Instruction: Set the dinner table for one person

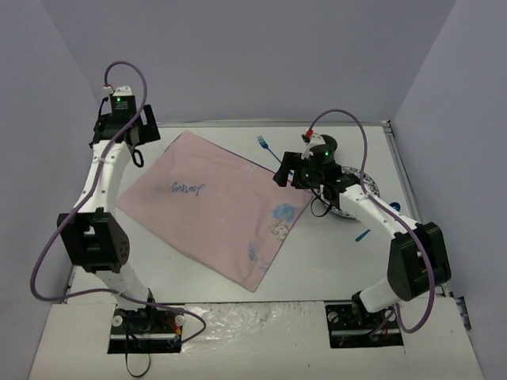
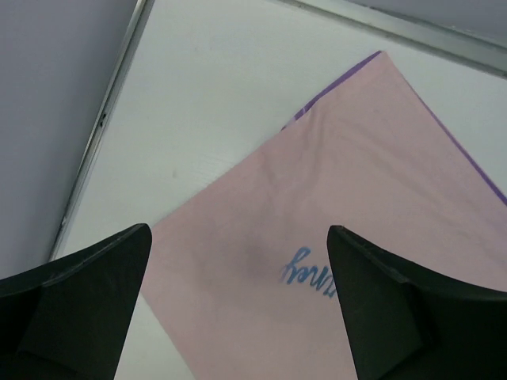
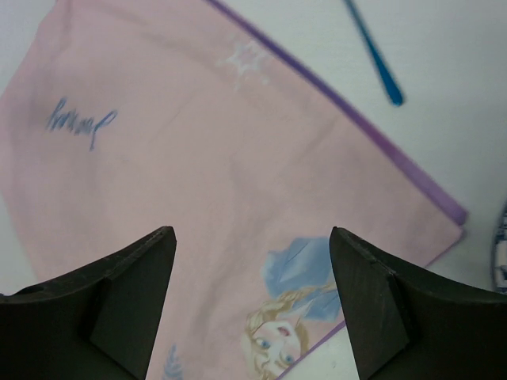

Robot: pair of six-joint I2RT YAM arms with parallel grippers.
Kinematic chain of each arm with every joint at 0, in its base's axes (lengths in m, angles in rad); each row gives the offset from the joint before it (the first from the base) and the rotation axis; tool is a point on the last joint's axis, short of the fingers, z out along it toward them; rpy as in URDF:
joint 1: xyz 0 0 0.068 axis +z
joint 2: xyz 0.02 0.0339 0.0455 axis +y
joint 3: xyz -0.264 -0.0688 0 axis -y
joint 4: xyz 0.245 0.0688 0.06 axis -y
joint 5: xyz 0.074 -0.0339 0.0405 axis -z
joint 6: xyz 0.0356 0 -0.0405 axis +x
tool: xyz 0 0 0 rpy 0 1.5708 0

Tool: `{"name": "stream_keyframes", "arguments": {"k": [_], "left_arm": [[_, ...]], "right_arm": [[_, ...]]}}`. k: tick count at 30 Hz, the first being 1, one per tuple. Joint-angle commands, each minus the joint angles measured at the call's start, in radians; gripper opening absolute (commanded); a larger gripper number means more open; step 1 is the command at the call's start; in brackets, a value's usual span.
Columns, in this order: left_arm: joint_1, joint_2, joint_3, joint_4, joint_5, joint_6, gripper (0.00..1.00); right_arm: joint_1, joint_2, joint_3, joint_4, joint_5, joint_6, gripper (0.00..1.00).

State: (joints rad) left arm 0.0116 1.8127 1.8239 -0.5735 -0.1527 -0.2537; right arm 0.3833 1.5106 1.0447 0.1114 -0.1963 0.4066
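Observation:
The white dinner table (image 1: 214,273) carries a pink cloth (image 1: 214,202) with blue script and a cartoon print, laid askew at the middle. A blue fork (image 1: 263,142) lies beyond the cloth's far right edge. A patterned plate (image 1: 366,184) sits at the right, partly hidden under my right arm. A small blue utensil (image 1: 363,234) lies near it. My left gripper (image 1: 141,149) is open and empty above the cloth's left corner (image 2: 356,174). My right gripper (image 1: 283,171) is open and empty above the cloth's right corner (image 3: 198,158), with the fork's handle (image 3: 376,59) ahead.
Grey walls close in the table on the left, back and right. A metal edge strip (image 2: 103,119) runs along the table's left side. The plate's rim (image 3: 502,245) shows at the right edge of the right wrist view.

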Motion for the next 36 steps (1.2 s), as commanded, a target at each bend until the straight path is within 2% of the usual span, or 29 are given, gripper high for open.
{"name": "stream_keyframes", "arguments": {"k": [1,6,10,11,15,20,23,27,36], "left_arm": [[0.061,-0.169,-0.314,0.032,0.002,-0.131,0.87],[0.151,-0.23,-0.535,0.114,0.052,-0.163,0.7],[0.169,-0.195,-0.57,0.154,0.076,-0.164,0.53],[0.169,-0.186,-0.571,0.162,0.083,-0.165,0.5],[0.17,-0.125,-0.589,0.18,0.079,-0.174,0.41],[0.175,-0.064,-0.604,0.199,0.042,-0.177,0.34],[0.177,-0.024,-0.601,0.195,0.035,-0.174,0.33],[0.182,0.02,-0.582,0.196,0.036,-0.177,0.31],[0.208,0.097,-0.514,0.178,0.023,-0.171,0.29]], "right_arm": [[0.076,-0.05,-0.092,-0.006,-0.292,-0.05,0.74],[0.163,-0.043,-0.161,-0.005,-0.48,-0.123,0.67],[0.193,-0.026,-0.212,-0.02,-0.598,-0.165,0.5],[0.199,-0.023,-0.219,-0.028,-0.604,-0.185,0.45],[0.27,0.018,-0.234,-0.091,-0.62,-0.236,0.32],[0.346,0.081,-0.244,-0.085,-0.593,-0.249,0.17],[0.374,0.15,-0.244,-0.07,-0.573,-0.25,0.14],[0.38,0.229,-0.248,-0.068,-0.533,-0.236,0.04],[0.385,0.197,-0.373,-0.07,-0.383,-0.071,0.0]]}}
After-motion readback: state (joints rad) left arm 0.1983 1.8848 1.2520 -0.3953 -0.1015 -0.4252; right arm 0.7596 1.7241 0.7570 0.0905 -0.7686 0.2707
